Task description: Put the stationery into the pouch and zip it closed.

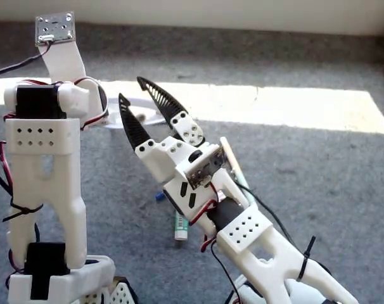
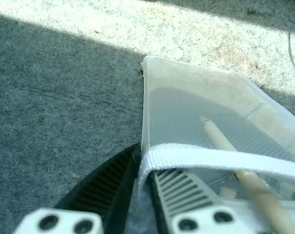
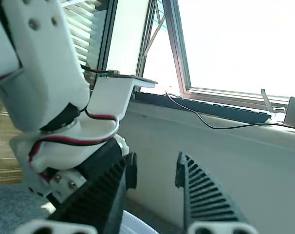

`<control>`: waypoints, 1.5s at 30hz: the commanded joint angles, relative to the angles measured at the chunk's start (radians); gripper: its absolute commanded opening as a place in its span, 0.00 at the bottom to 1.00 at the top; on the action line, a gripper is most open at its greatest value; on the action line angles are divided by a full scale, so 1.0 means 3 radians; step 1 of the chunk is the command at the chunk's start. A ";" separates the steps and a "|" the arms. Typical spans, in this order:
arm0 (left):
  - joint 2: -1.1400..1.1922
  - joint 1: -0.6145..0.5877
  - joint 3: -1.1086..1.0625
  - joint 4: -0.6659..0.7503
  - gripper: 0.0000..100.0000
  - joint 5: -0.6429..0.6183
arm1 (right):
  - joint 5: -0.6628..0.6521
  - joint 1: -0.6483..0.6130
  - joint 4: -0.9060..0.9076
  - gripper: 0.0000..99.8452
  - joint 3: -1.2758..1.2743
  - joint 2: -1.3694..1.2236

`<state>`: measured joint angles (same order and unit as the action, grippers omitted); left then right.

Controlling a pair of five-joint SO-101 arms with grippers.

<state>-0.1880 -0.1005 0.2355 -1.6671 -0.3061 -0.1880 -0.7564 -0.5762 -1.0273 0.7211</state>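
On grey carpet (image 2: 55, 97), the left hand (image 2: 143, 168) pinches a mesh pouch (image 2: 196, 112).

White arms (image 1: 43, 164); black ribbed grippers (image 1: 132, 88)

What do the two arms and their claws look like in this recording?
Both the left arm and the right arm have white plastic shells with rows of small round holes, and black motors at the joints. Red and black wires loop between segments; a black cable tie wraps the right arm. The right claw and left claw have black, ribbed, tapering fingers.
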 commanded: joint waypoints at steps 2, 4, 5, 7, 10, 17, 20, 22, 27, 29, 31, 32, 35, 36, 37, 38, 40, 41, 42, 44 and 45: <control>-0.0018 0.0043 0.0018 0.0020 0.01 0.0031 | -0.0010 0.0059 -0.0049 0.14 0.0018 0.0115; -0.0013 0.0043 0.0018 0.0020 0.01 0.0031 | -0.0010 0.0059 -0.0049 0.14 0.0018 0.0115; -0.0013 0.0043 0.0018 0.0020 0.01 0.0031 | -0.0010 0.0059 -0.0049 0.14 0.0018 0.0115; -0.0013 0.0043 0.0018 0.0020 0.01 0.0031 | -0.0010 0.0064 -0.0049 0.14 0.0018 0.0115; -0.0003 0.0043 0.0013 0.0020 0.01 0.0031 | -0.0010 0.0151 -0.0043 0.14 0.0028 0.0115; 0.0003 0.0043 0.0013 0.0020 0.01 0.0036 | 0.0460 0.0580 0.0877 0.14 0.0248 0.0325; 0.0003 0.0043 0.0013 0.0020 0.01 0.0041 | 0.0685 0.0708 0.1568 0.14 0.0417 0.0586; 0.0003 0.0043 0.0013 0.0020 0.01 0.0041 | 0.0701 0.0749 0.2013 0.14 0.0575 0.0749; 0.0003 0.0043 0.0013 0.0020 0.01 0.0041 | 0.0701 0.0867 0.2984 0.14 0.0852 0.1000; 0.0003 0.0043 0.0013 0.0020 0.01 0.0041 | 0.0701 0.0933 0.3266 0.14 0.0903 0.1036; 0.0003 0.0043 0.0013 0.0020 0.01 0.0041 | 0.0701 0.1025 0.3475 0.14 0.0923 0.1046; 0.0003 0.0043 0.0013 0.0020 0.01 0.0041 | 0.0701 0.1087 0.3552 0.14 0.0923 0.1046; 0.0003 0.0043 0.0013 0.0020 0.01 0.0041 | 0.0711 0.1271 0.3746 0.14 0.0918 0.1041; 0.0003 0.0043 0.0013 0.0020 0.01 0.0041 | 0.0711 0.1327 0.3828 0.14 0.0918 0.1041; 0.0003 0.0043 0.0013 0.0020 0.01 0.0041 | 0.0716 0.1378 0.3915 0.14 0.0913 0.1041; 0.0003 0.0043 0.0013 0.0020 0.01 0.0041 | 0.0716 0.1414 0.4007 0.14 0.0908 0.1036; 0.0003 0.0043 0.0013 0.0020 0.01 0.0041 | 0.0716 0.1465 0.4145 0.14 0.0903 0.1031; 0.0003 0.0043 0.0008 0.0020 0.01 0.0041 | 0.0716 0.1486 0.4181 0.14 0.0903 0.1031; 0.0003 0.0043 0.0008 0.0020 0.01 0.0041 | 0.0716 0.1501 0.4207 0.14 0.0903 0.1031; 0.0003 0.0043 0.0008 0.0020 0.01 0.0041 | 0.0706 0.1511 0.4217 0.14 0.0892 0.1025; 0.0003 0.0043 0.0008 0.0020 0.01 0.0041 | 0.0706 0.1516 0.4232 0.14 0.0877 0.1020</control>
<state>-0.1880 -0.1005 0.2355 -1.6671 -0.3000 0.0192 -0.3207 0.6836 -0.8155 1.0081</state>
